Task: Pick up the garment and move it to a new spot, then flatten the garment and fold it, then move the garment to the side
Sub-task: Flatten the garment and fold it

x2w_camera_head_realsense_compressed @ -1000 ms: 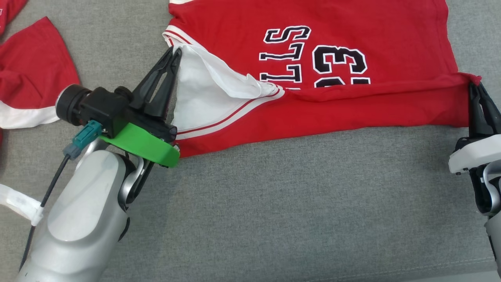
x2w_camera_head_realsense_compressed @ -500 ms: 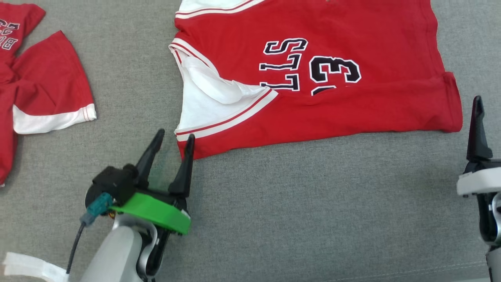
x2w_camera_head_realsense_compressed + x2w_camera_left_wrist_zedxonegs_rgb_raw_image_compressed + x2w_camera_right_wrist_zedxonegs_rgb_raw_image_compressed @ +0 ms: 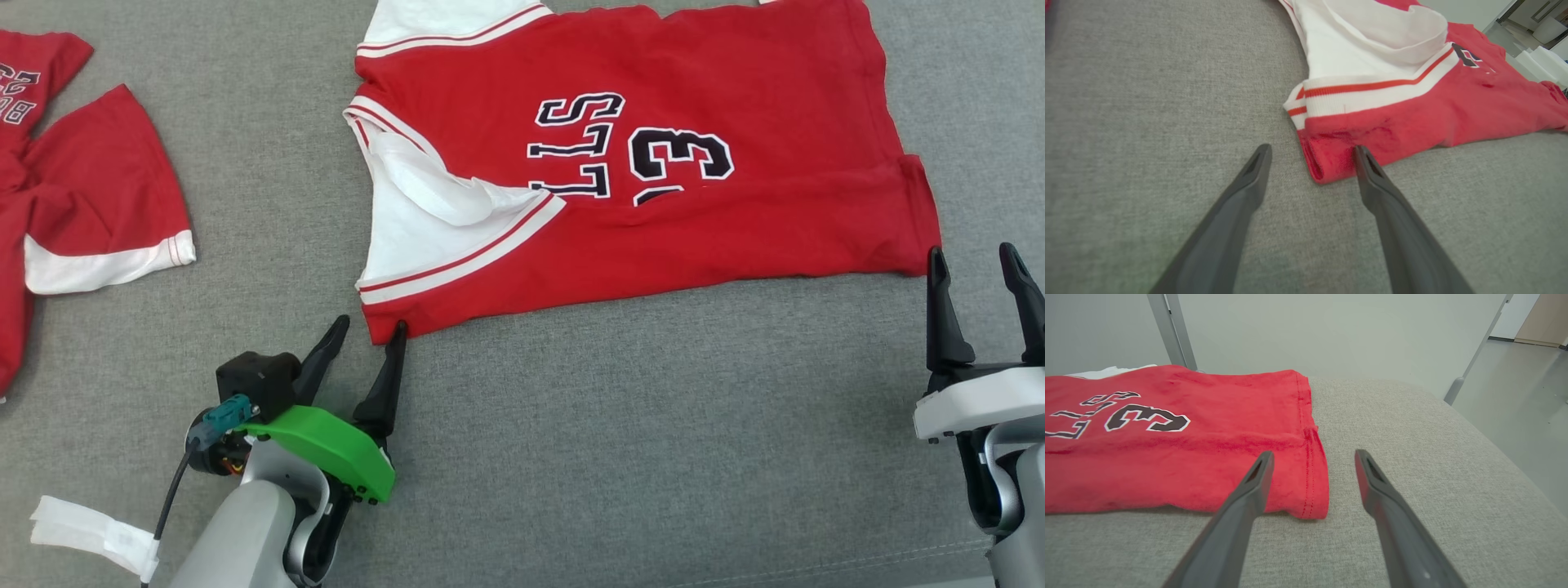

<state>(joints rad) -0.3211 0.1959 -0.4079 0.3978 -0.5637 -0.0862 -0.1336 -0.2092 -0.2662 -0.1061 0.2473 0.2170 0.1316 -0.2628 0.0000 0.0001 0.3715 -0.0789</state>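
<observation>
Red-and-white lettered jersey garment (image 3: 735,237) lay folded on grey fabric surface (image 3: 612,457); left gripper (image 3: 371,323) and right gripper (image 3: 971,250) spread wide, empty, at near corners.

The garment (image 3: 694,237) lies on the surface (image 3: 612,457), toward its far side. The left gripper (image 3: 371,322) sits just before the garment's near left corner, the right gripper (image 3: 971,251) just beside its near right corner. Another garment (image 3: 90,196) lies well apart, far left
</observation>
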